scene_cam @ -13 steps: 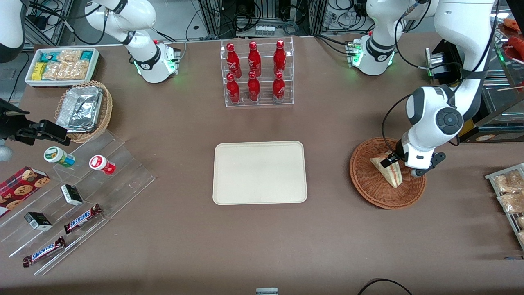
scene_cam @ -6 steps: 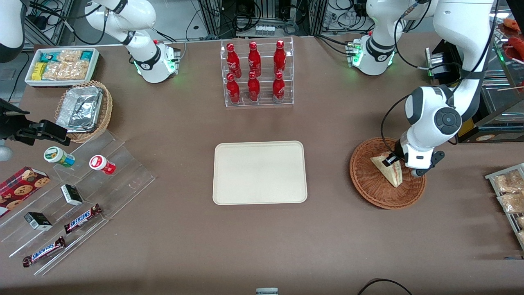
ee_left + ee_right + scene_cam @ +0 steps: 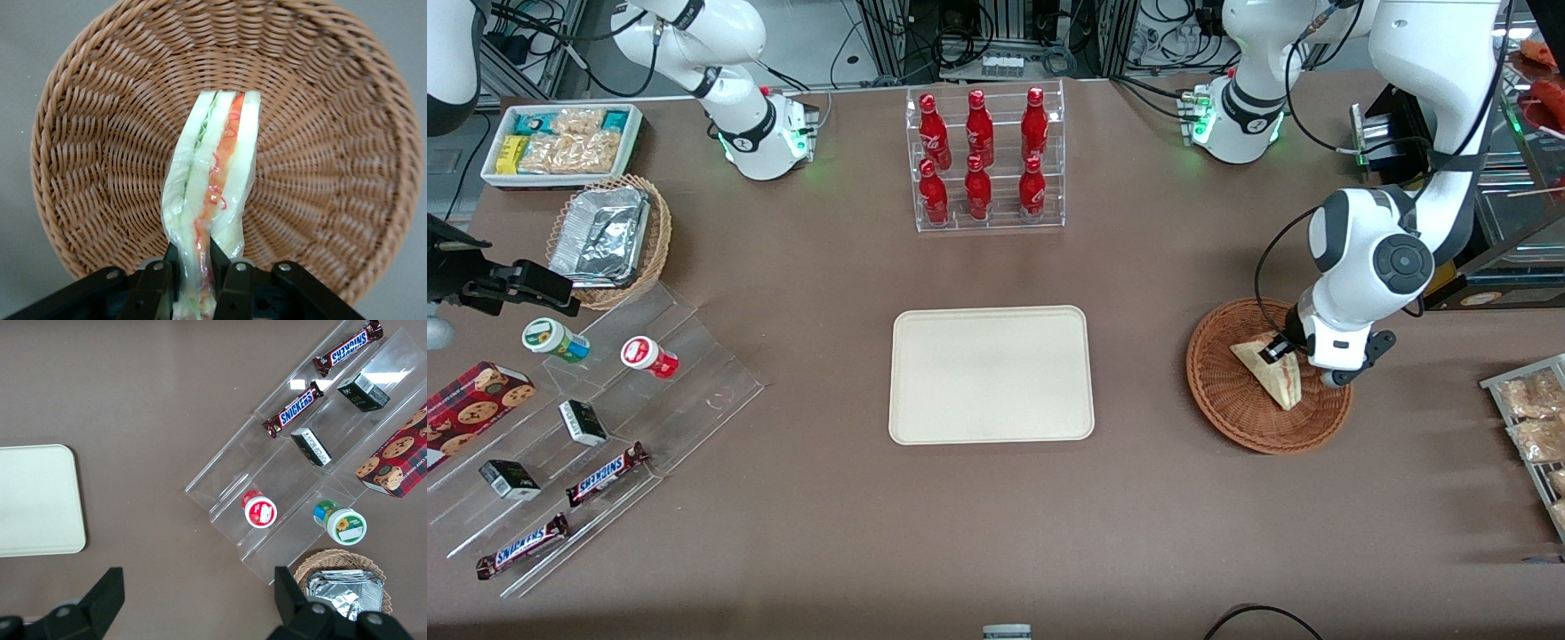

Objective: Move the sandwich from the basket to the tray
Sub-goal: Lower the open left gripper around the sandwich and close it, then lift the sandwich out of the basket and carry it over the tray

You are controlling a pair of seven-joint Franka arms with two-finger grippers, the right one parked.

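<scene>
We've got our gripper [image 3: 197, 283] pinched on the sandwich [image 3: 215, 200] down in the basket [image 3: 1232, 400]; grasp made, next we lift and carry to the tray [image 3: 991, 373].

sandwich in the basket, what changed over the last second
The gripper has closed on the sandwich, pinching one end between its fingers, and the wedge has tipped over a little in the grasp. It has not been lifted clear: it is still inside the basket. The arm barely shifted. The basket stayed where it was, and so did the tray, with nothing on it.
</scene>
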